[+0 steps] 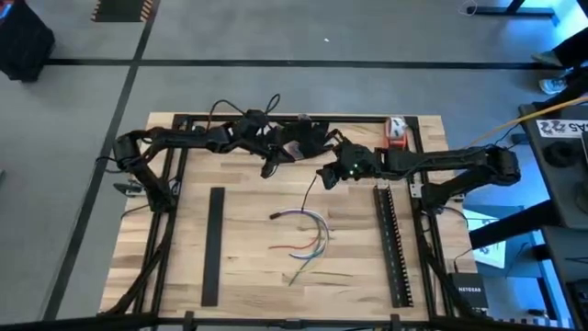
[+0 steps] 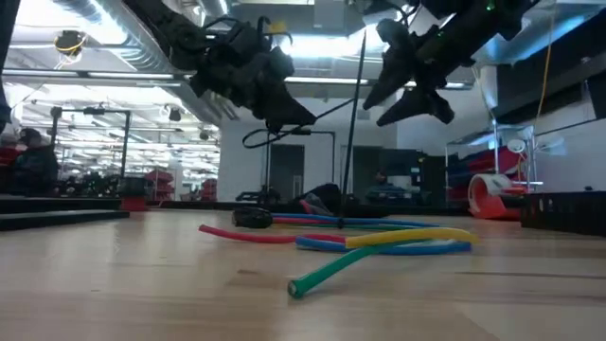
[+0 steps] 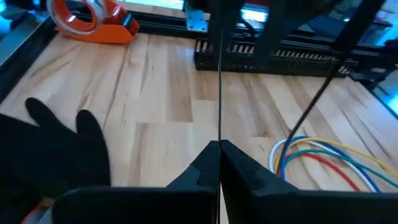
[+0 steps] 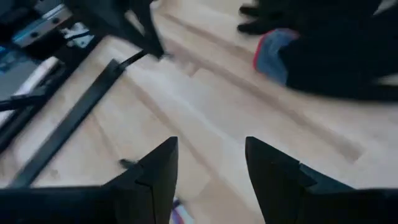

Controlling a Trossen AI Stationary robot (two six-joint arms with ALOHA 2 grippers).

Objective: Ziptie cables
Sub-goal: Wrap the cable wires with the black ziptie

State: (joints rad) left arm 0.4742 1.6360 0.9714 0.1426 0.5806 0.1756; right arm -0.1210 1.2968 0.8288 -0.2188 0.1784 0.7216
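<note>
The cables [image 1: 310, 235], thin purple, green, yellow, red and blue wires, lie loose and curved on the wooden table [image 1: 248, 276], also seen in the low view [image 2: 379, 242]. Both grippers hang in the air beyond them, toward the far edge. My left gripper [image 1: 269, 169] is shut on a thin black ziptie [image 3: 219, 81] that runs straight out past its fingertips toward the table's right. My right gripper [image 1: 323, 176] is open [image 4: 211, 168] with nothing between its fingers. A second thin dark strand [image 2: 352, 123] hangs near the right gripper. My left gripper pinches the black ziptie between its two shut fingertips [image 3: 219, 138]. The fingers lie along the strip, which sticks out ahead of them, straight and clear of the table. Which end of the ziptie is in the hold is hidden by the fingers.
Two long black bars, one plain and one slotted, lie left and right of the cables. An orange tape dispenser [image 1: 396, 131] stands at the far right. A dark bundle [image 1: 299, 138] sits at the far middle. Black frame rails [image 1: 161, 230] border the table.
</note>
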